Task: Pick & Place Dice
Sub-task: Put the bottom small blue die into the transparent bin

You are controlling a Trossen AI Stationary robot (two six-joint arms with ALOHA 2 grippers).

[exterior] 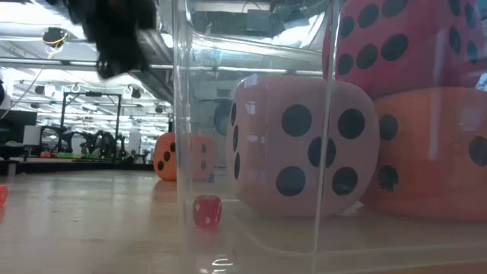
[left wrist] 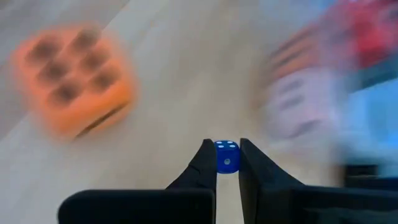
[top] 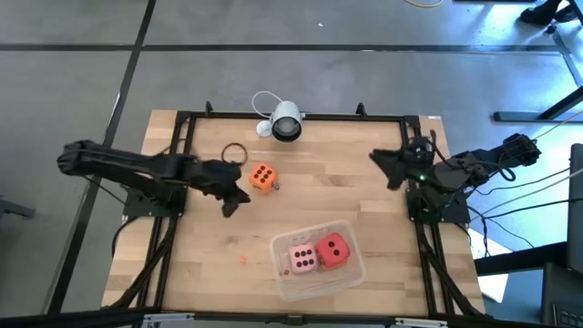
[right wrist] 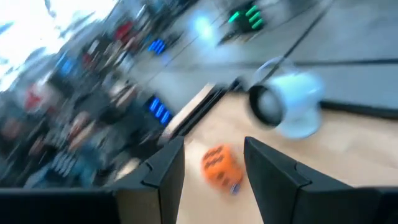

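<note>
In the clear tub (top: 351, 273) we already see three big dice — pink (top: 302, 258), red (top: 333, 249), and an orange one beneath (exterior: 426, 152). One orange die (top: 262, 177) remains on the table. Our left gripper (left wrist: 227, 158) pinches a tiny blue die (left wrist: 226, 155); the right gripper (right wrist: 214, 163) waits, jaws spread.

One orange die (top: 261, 177), six pips up, is sitting on the table at about 11 o'clock from centre. A pale pink die (top: 302, 258) and a red die (top: 332, 249) are lying side by side, touching, inside the clear tub (top: 351, 273) at 6 o'clock. A second orange die (exterior: 441, 152) is resting beneath the red one. A tiny blue die (left wrist: 226, 156) is sitting pinched between the left fingers (left wrist: 202, 167).
</note>
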